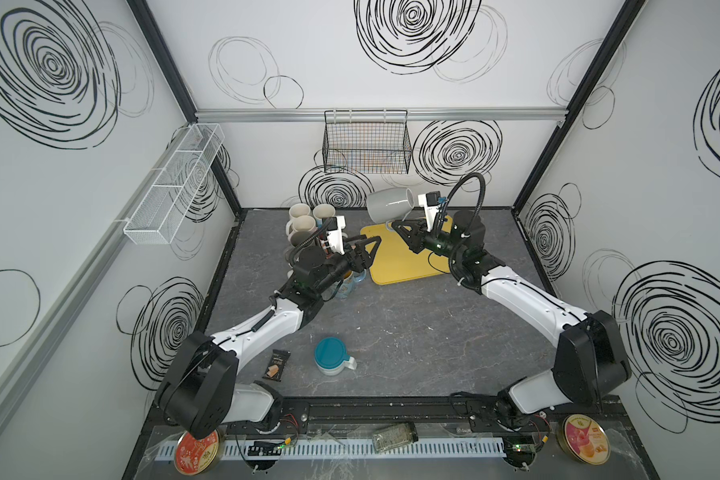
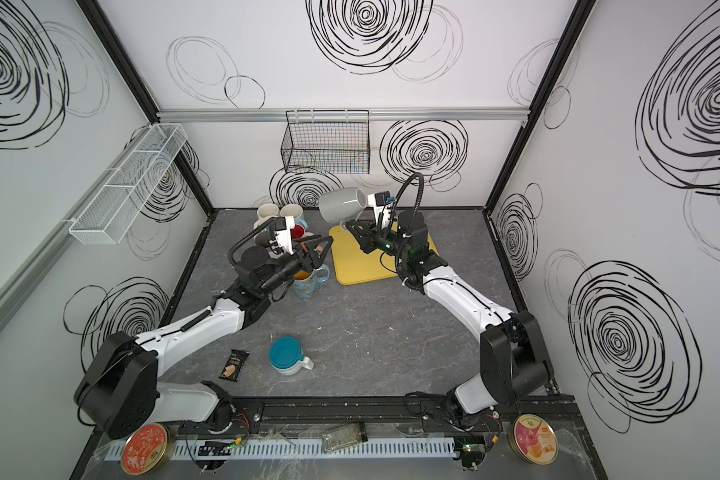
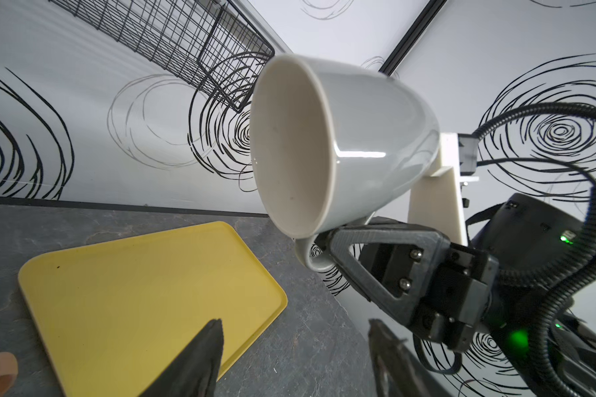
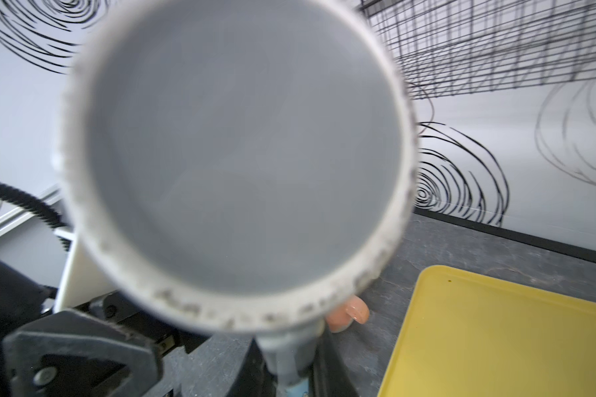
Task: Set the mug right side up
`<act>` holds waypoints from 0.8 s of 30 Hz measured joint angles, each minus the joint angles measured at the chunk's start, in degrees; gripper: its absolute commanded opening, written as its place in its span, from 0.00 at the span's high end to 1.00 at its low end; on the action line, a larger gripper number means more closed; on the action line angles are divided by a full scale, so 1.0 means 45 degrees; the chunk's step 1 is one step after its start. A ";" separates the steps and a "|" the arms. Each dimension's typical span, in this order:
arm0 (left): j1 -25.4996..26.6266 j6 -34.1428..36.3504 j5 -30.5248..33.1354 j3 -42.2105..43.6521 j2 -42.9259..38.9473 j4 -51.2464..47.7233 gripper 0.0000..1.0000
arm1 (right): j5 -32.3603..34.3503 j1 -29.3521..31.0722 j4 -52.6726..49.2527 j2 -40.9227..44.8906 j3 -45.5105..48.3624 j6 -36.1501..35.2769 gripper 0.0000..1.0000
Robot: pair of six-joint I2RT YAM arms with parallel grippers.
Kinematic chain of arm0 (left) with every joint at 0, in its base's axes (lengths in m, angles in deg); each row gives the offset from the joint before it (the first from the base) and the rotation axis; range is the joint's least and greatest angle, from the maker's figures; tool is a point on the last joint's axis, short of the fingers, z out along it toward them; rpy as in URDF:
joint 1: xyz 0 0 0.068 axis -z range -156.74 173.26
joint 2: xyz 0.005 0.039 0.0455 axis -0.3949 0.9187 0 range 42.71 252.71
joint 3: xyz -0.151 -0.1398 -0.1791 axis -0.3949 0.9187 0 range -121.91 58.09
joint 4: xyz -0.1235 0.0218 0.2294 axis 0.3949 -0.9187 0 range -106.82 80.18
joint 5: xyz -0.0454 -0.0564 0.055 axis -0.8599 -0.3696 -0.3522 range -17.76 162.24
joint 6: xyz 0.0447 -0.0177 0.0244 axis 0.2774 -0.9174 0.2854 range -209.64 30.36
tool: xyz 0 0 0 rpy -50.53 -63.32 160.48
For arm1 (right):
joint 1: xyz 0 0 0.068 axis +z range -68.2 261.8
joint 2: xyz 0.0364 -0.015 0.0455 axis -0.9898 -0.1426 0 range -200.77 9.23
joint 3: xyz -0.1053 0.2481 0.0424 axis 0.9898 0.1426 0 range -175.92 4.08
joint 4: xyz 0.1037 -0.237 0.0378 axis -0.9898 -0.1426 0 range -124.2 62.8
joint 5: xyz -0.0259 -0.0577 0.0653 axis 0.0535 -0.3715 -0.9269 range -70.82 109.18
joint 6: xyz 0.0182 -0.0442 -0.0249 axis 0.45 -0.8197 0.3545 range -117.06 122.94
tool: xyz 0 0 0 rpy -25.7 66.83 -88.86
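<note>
I see the grey surface (image 1: pixel 412 332) with both arms stretched away from their near-edge mounts and angled in towards the middle. The right arm (image 1: pixel 516 291) runs up the right side, bends at the elbow and carries its wrist over the back of the yellow tray (image 1: pixel 395 266), aiming left and towards the back wall. The left arm (image 1: pixel 267 320) mirrors it from the other side. Its wrist is about level above a blue mug (image 1: pixel 346 286), and it aims right, at the tray's left edge.

The mug (image 1: pixel 387 205) hangs in the air over the tray's back left corner, just below the black wire basket (image 1: pixel 366 141) on the back wall. It lies on its side, with its long axis running roughly level across both top views. The mouth faces the left arm and sits a little lower than the base, which points back at the right wrist. In the left wrist view I look straight into the empty bowl (image 3: pixel 289 147). In the right wrist view the blurred underside (image 4: pixel 238 137) fills most of the frame. The handle (image 3: pixel 310 257) hangs beneath the body.

The right gripper (image 3: pixel 327 240) has its fingers clamped on that handle. The left gripper (image 1: pixel 373 251) has its fingers (image 3: pixel 200 361) spread apart around nothing, clear of the mug.
</note>
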 measured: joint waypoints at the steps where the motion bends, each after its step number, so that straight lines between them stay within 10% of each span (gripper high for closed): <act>1: -0.0005 -0.0073 -0.0010 -0.0063 0.0117 0.0058 0.31 | -0.0180 0.0058 0.0146 0.0000 0.0005 0.0112 1.00; 24: -0.0408 -0.1554 -0.1268 -0.0495 0.1632 0.3847 0.59 | -0.1987 0.0423 0.1433 -0.0233 -0.0296 0.1991 1.00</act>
